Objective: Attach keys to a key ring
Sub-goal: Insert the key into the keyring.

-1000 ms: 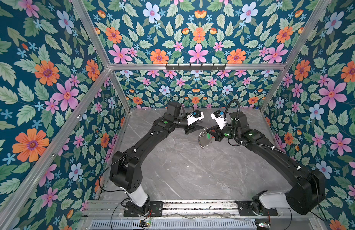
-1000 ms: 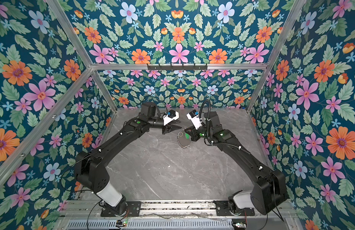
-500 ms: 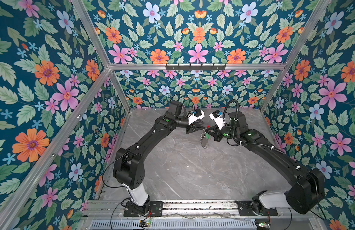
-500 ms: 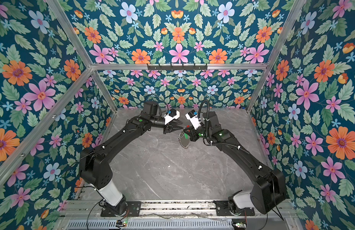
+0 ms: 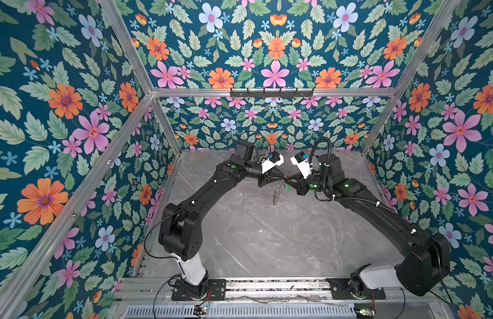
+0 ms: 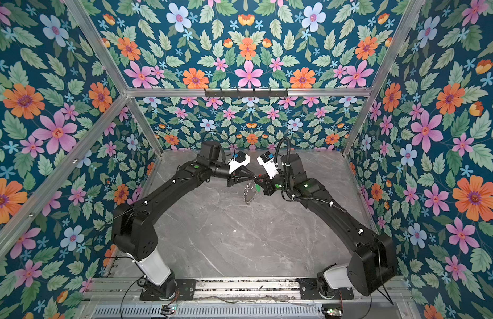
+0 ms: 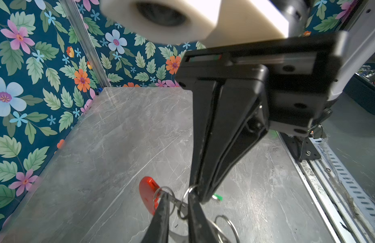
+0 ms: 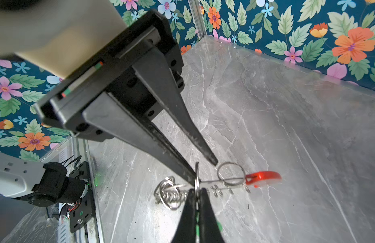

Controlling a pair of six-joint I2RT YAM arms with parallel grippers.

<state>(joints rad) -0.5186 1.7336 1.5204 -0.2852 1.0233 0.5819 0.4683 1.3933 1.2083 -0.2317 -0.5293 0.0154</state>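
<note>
Above the middle of the tabletop, the left pincer has just narrowed round the hanging key ring; I cannot tell whether it grips. The right pincer pinches the green key alongside, so threading looks near.

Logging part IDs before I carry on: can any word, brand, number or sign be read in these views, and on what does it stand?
No text can be read in any view.
Key ring, red plastic arc: no print visible.
Key, green head: mostly hidden, nothing legible.
White camera housing, blue patch: too small to read.
Black base plate, round marks: blurred, unreadable.
</note>
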